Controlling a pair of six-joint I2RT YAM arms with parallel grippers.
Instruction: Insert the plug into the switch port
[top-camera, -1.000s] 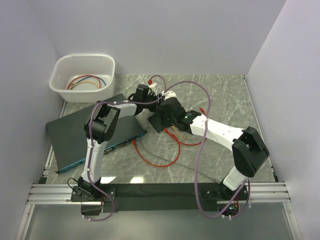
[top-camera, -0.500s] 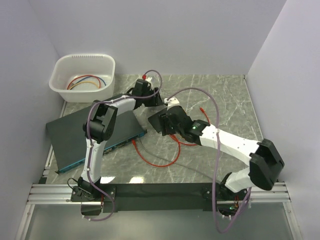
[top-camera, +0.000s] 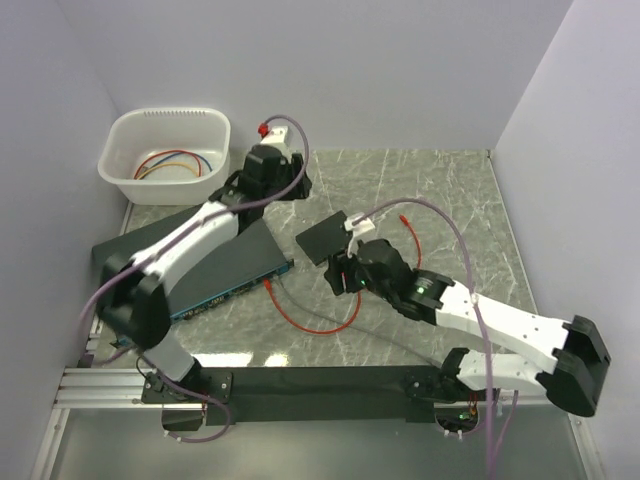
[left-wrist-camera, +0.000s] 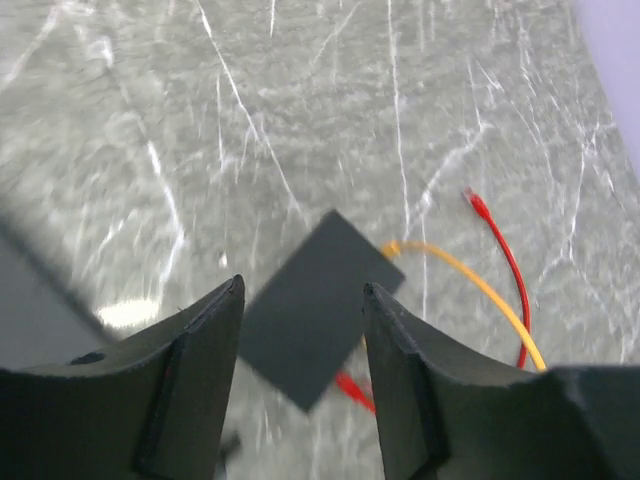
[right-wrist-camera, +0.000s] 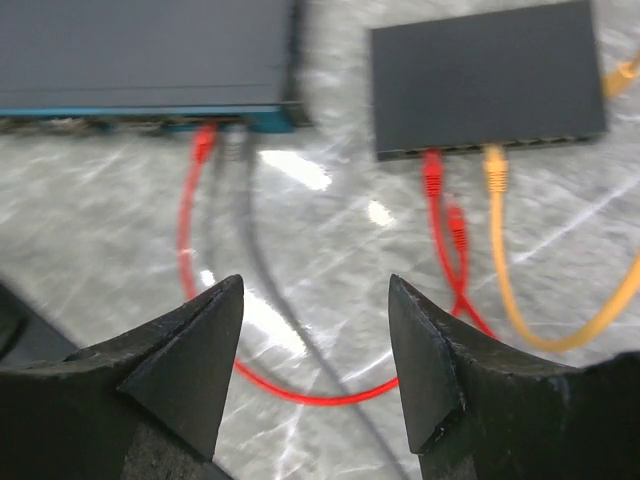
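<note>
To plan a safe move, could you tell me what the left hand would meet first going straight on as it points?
Most likely the small black box: in the wrist view it sits straight ahead of the open left hand, though the distance is unclear.

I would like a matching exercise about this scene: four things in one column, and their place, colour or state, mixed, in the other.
1 white tub
2 switch
3 orange-yellow cable
4 right gripper

A open, empty
B teal-blue front face
C far left corner, cables inside
D plugged into small black box

Pairs: 1-C, 2-B, 3-D, 4-A
</note>
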